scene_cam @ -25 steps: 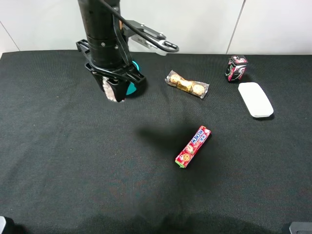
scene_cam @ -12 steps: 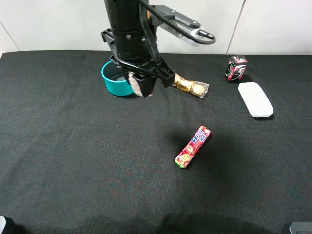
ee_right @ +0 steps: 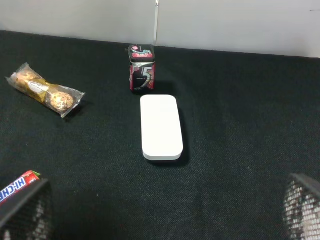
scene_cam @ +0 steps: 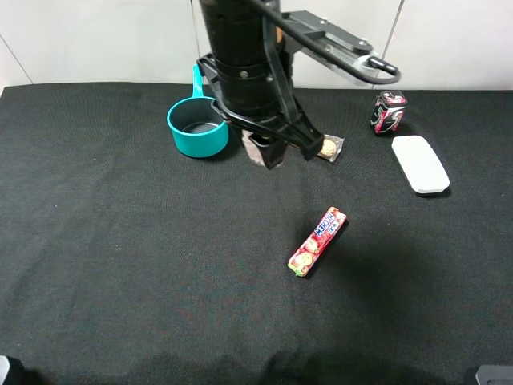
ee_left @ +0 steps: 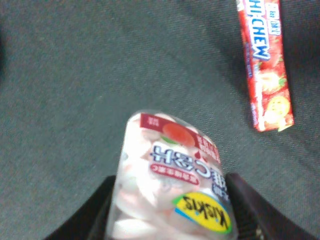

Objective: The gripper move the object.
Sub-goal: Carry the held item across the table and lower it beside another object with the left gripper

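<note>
Left hand (scene_cam: 271, 149): pinching bottle (ee_left: 170, 172) between black fingers (ee_left: 97, 212); bottle clear, pink-white candies inside, held above surface (scene_cam: 120, 265).
Teal cup (scene_cam: 196, 128): near left hand, on side away from can.
Chocolates (ee_right: 45, 90): just behind left hand in high view, partly hidden.
Roll (scene_cam: 317, 241): on surface, apart from left hand, camera side.
Can (scene_cam: 389, 112), white case (scene_cam: 419, 164): well apart from left hand, ahead of right hand (ee_right: 162, 215).
Right hand: fingers spread wide.

HI-CHEW standing out in white letters on the red candy roll (ee_left: 265, 65), a large 5 showing on the dark can (ee_right: 142, 67), clear bottle (ee_left: 172, 190) label appearing upside down, its blue script and yellow-oval word not reading clearly
</note>
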### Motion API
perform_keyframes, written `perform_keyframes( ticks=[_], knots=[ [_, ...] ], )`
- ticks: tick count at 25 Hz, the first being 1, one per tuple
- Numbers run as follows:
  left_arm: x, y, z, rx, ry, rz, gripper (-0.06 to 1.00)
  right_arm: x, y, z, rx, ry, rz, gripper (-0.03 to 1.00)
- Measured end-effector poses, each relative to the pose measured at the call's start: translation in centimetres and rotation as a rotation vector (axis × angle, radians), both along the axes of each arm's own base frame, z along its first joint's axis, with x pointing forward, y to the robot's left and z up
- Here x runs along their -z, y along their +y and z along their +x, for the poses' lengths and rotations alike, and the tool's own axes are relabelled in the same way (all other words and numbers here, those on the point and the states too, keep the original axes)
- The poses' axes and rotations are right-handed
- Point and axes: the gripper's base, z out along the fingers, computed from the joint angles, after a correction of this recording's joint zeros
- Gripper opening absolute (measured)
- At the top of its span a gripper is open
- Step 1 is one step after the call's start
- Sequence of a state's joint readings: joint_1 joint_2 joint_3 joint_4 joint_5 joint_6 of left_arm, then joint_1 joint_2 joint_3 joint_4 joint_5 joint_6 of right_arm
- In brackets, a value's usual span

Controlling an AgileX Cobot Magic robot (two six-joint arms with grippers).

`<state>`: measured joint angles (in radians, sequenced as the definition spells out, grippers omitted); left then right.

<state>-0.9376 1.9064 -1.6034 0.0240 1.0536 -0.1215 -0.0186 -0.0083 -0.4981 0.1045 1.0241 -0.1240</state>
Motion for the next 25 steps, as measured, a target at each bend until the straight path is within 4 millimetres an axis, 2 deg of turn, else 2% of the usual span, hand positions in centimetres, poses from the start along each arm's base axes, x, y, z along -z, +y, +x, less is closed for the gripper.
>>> perform_keyframes(
  ticks=[8, 15, 20, 25],
  knots=[
    [1.4, -5.5, -1.2, 0.094, 0.009, 0.016, 0.50, 0.0, 0.0, 0.0, 0.000, 0.000, 0.000, 0.69],
    [2.6, -9.2, -1.7, 0.149, 0.024, 0.018, 0.50, 0.0, 0.0, 0.0, 0.000, 0.000, 0.000, 0.69],
    [4.1, -11.3, -2.4, 0.171, 0.055, -0.004, 0.50, 0.0, 0.0, 0.0, 0.000, 0.000, 0.000, 0.69],
    [5.5, -12.2, -3.1, 0.186, 0.081, 0.005, 0.50, 0.0, 0.0, 0.0, 0.000, 0.000, 0.000, 0.69]
  ],
)
